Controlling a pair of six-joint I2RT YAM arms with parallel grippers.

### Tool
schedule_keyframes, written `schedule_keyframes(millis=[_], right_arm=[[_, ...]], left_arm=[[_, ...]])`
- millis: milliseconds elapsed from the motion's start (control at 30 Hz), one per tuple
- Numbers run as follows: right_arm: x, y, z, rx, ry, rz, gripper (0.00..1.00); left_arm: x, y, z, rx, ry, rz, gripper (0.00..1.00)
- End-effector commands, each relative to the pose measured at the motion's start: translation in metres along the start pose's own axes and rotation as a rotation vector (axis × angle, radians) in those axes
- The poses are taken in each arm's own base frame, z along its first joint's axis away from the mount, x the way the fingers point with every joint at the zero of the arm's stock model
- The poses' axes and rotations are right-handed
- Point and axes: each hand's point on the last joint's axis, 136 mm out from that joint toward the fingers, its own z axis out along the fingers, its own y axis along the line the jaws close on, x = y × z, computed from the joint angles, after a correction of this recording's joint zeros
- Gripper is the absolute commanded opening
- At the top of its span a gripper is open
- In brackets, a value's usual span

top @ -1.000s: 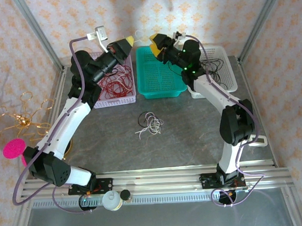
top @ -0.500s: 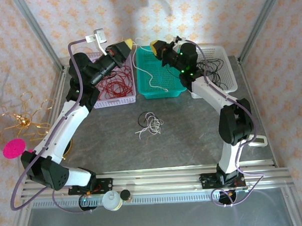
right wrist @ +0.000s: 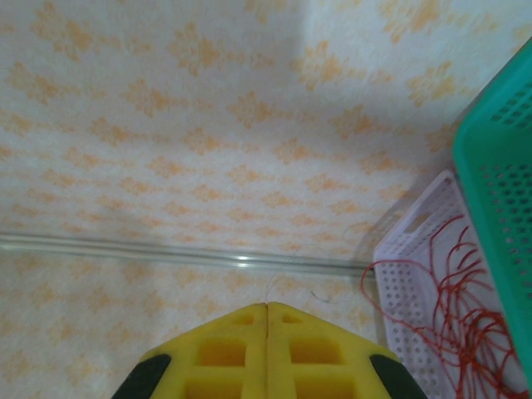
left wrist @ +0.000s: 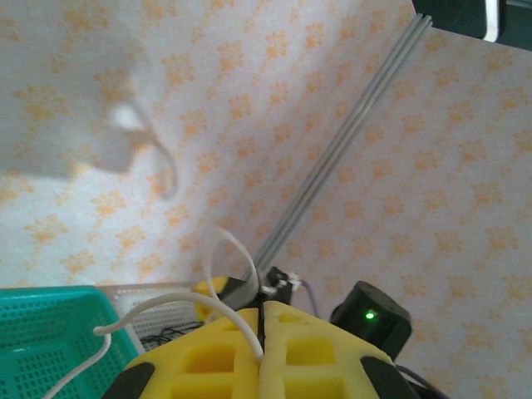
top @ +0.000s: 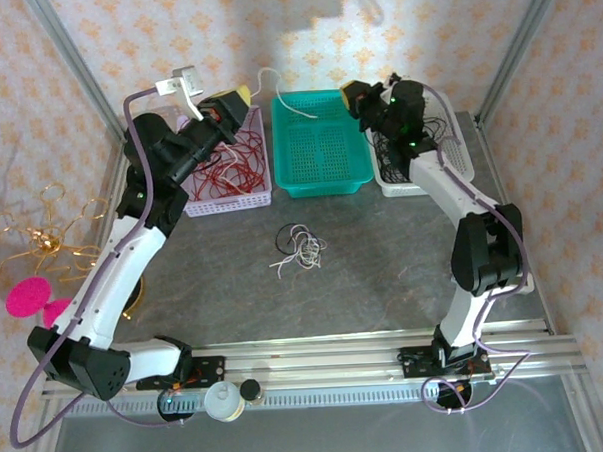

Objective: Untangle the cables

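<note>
A small clump of white and black cables (top: 298,248) lies on the table's middle. My left gripper (top: 246,93) is raised near the back wall, shut on a white cable (top: 279,99) that arches over the teal basket's (top: 321,145) back edge. In the left wrist view the white cable (left wrist: 174,304) leaves my shut yellow tips (left wrist: 262,310) leftward. My right gripper (top: 353,92) hovers at the white basket's (top: 451,129) back left corner. In the right wrist view its tips (right wrist: 267,305) are shut, with a hair-thin black cable (right wrist: 281,278) sticking out of them.
A lilac basket (top: 263,196) holds red cables (top: 229,169); the white basket holds black cables (top: 430,132). A gold wire ornament (top: 42,232) and a pink disc (top: 29,296) stand left of the frame rail. Frame posts flank both back corners.
My left gripper moved slightly left, still holding the white cable. My right gripper moved right from the teal basket to the white one and shut.
</note>
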Motion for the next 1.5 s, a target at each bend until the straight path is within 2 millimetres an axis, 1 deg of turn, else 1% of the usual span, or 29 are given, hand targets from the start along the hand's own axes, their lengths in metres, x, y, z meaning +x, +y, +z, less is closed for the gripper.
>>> schedule_keyframes(millis=[0, 100, 167, 233, 267, 333, 367, 400, 433, 467, 500, 533, 567, 600, 633, 667, 733, 800, 867, 900, 1000, 1100, 1200, 1300, 1400, 1467], right_arm=[[-0.010, -0.001, -0.012, 0.092, -0.032, -0.042, 0.00], [-0.003, -0.014, -0.007, 0.145, -0.009, -0.032, 0.00], [-0.001, -0.020, -0.007, 0.159, -0.011, -0.030, 0.00], [0.000, -0.020, -0.010, 0.147, -0.022, -0.037, 0.00], [0.000, -0.013, -0.011, 0.112, -0.024, -0.057, 0.00], [0.004, 0.009, -0.014, 0.021, -0.009, -0.136, 0.15], [0.009, 0.030, -0.016, -0.062, 0.011, -0.222, 0.22], [0.015, 0.046, -0.019, -0.124, 0.029, -0.299, 0.30], [0.021, 0.057, -0.023, -0.169, 0.038, -0.363, 0.36], [0.027, 0.065, -0.027, -0.230, 0.049, -0.419, 0.42], [0.030, 0.069, -0.030, -0.272, 0.058, -0.420, 0.48], [0.028, 0.067, -0.029, -0.283, 0.081, -0.358, 0.52], [0.028, 0.062, -0.023, -0.275, 0.126, -0.259, 0.52], [0.033, 0.057, -0.016, -0.269, 0.188, -0.168, 0.51], [0.046, 0.057, -0.009, -0.284, 0.264, -0.091, 0.50], [0.060, 0.061, -0.006, -0.320, 0.323, -0.037, 0.50], [0.081, 0.067, -0.005, -0.343, 0.352, 0.037, 0.53], [0.098, 0.075, -0.006, -0.363, 0.360, 0.056, 0.57], [0.110, 0.077, -0.004, -0.367, 0.376, 0.059, 0.61], [0.114, 0.073, -0.001, -0.358, 0.386, 0.067, 0.63], [0.121, 0.066, 0.003, -0.365, 0.407, 0.106, 0.65], [0.125, 0.069, 0.007, -0.379, 0.419, 0.131, 0.65], [0.126, 0.070, 0.012, -0.368, 0.406, 0.132, 0.62], [0.126, 0.065, 0.018, -0.353, 0.398, 0.142, 0.55], [0.127, 0.066, 0.022, -0.356, 0.396, 0.147, 0.53], [0.129, 0.064, 0.024, -0.349, 0.396, 0.146, 0.51]], left_arm=[[-0.013, -0.008, -0.007, -0.002, -0.039, 0.065, 0.00], [-0.010, -0.010, -0.001, 0.020, -0.013, 0.077, 0.00], [-0.012, -0.013, 0.000, 0.031, -0.020, 0.087, 0.00], [-0.016, -0.015, 0.002, 0.035, -0.026, 0.097, 0.00], [-0.017, -0.015, 0.003, 0.036, -0.024, 0.102, 0.00], [-0.017, -0.016, 0.005, 0.037, -0.017, 0.107, 0.00], [-0.017, -0.016, 0.005, 0.037, -0.012, 0.110, 0.00], [-0.016, -0.016, 0.006, 0.035, -0.007, 0.112, 0.00], [-0.015, -0.015, 0.006, 0.033, -0.003, 0.113, 0.00], [-0.014, -0.014, 0.005, 0.031, -0.002, 0.114, 0.00], [-0.014, -0.014, 0.004, 0.029, -0.004, 0.114, 0.00], [-0.014, -0.015, 0.004, 0.031, -0.004, 0.114, 0.00], [-0.014, -0.015, 0.004, 0.032, -0.003, 0.113, 0.00], [-0.014, -0.015, 0.004, 0.033, -0.001, 0.113, 0.00], [-0.014, -0.015, 0.005, 0.034, 0.004, 0.112, 0.00], [-0.014, -0.016, 0.006, 0.039, 0.007, 0.113, 0.00], [-0.014, -0.017, 0.007, 0.048, 0.006, 0.114, 0.00], [-0.014, -0.017, 0.008, 0.049, -0.002, 0.114, 0.00], [-0.013, -0.015, 0.007, 0.046, -0.008, 0.115, 0.00], [-0.012, -0.014, 0.007, 0.045, -0.011, 0.112, 0.00], [-0.010, -0.013, 0.008, 0.052, -0.008, 0.104, 0.00], [-0.007, -0.013, 0.008, 0.055, 0.002, 0.101, 0.00], [-0.005, -0.012, 0.006, 0.053, 0.002, 0.104, 0.00], [-0.002, -0.011, 0.005, 0.054, 0.004, 0.094, 0.00], [0.001, -0.009, 0.005, 0.050, 0.014, 0.087, 0.00], [0.003, -0.008, 0.005, 0.048, 0.020, 0.086, 0.00]])
